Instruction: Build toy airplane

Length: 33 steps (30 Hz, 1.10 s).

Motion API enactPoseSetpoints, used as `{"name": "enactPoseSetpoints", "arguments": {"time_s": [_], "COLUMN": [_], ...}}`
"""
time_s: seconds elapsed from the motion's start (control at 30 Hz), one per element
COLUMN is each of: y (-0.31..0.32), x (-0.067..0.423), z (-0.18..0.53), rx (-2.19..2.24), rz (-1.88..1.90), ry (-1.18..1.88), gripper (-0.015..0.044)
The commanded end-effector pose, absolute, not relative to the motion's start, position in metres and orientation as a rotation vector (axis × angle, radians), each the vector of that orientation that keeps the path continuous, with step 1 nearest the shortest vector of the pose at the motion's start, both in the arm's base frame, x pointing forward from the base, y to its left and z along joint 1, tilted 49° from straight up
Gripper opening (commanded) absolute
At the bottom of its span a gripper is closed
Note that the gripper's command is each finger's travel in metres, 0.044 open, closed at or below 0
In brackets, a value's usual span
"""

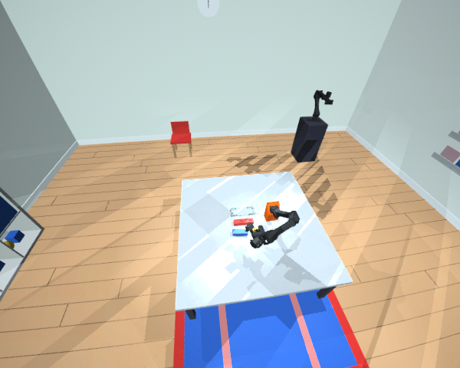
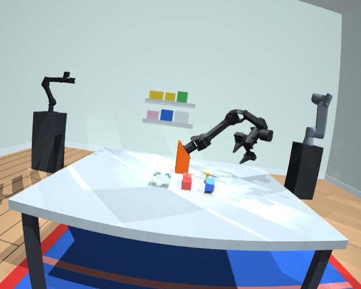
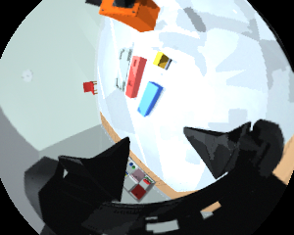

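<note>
- Gripper [image 2: 245, 152] hangs spread and empty above the white counter [image 2: 112, 198], right of centre, seemingly poised to choose a part
- Red block [image 2: 186, 181], blue block [image 2: 209, 184] and small yellow piece [image 2: 207, 174] lie apart beside the pale cradle [image 2: 160, 179], none seated yet

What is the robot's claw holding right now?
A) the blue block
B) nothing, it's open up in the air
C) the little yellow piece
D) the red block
B: the gripper hangs open above the table with nothing between its fingers, while the red block, the blue block and the little yellow piece all sit on the table.
</note>
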<state>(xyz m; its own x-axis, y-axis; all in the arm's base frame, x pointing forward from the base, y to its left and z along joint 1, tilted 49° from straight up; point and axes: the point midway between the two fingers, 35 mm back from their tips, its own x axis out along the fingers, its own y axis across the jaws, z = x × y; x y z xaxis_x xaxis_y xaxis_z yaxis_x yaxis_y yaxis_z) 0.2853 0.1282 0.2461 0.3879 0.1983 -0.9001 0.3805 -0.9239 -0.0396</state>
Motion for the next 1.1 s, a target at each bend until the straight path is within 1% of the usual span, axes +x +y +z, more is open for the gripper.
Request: {"name": "enactPoseSetpoints", "arguments": {"time_s": [0.0, 0.03, 0.1, 0.2, 0.27, 0.37, 0.43, 0.53, 0.6, 0.67, 0.73, 0.8, 0.87, 0.93, 1.0, 1.07], "y": [0.128, 0.127, 0.122, 0.106, 0.095, 0.078, 0.066, 0.049, 0.041, 0.033, 0.025, 0.018, 0.010, 0.004, -0.003, -0.006], "x": [0.285, 0.286, 0.291, 0.301, 0.305, 0.308, 0.307, 0.305, 0.302, 0.299, 0.295, 0.291, 0.287, 0.282, 0.277, 0.274], "z": [0.246, 0.244, 0.229, 0.196, 0.175, 0.144, 0.125, 0.100, 0.088, 0.076, 0.065, 0.055, 0.045, 0.036, 0.027, 0.024], "rx": [2.468, 2.479, 2.556, 2.690, 2.730, 2.677, 2.537, 2.116, 1.788, 1.368, 0.857, 0.274, -0.342, -0.947, -1.503, -1.734], "rz": [-1.564, -1.584, -1.752, -2.150, -2.419, -2.811, -3.044, -3.290, -3.341, -3.322, -3.214, -3.007, -2.705, -2.326, -1.899, -1.695], "ry": [0.520, 0.508, 0.403, 0.085, -0.197, -0.739, -1.187, -1.955, -2.372, -2.793, -3.191, -3.527, -3.764, -3.880, -3.869, -3.825], "gripper": [0.0426, 0.0440, 0.0440, 0.0440, 0.0440, 0.0440, 0.0440, 0.0440, 0.0440, 0.0440, 0.0440, 0.0440, 0.0440, 0.0440, 0.0440, 0.0440]}}
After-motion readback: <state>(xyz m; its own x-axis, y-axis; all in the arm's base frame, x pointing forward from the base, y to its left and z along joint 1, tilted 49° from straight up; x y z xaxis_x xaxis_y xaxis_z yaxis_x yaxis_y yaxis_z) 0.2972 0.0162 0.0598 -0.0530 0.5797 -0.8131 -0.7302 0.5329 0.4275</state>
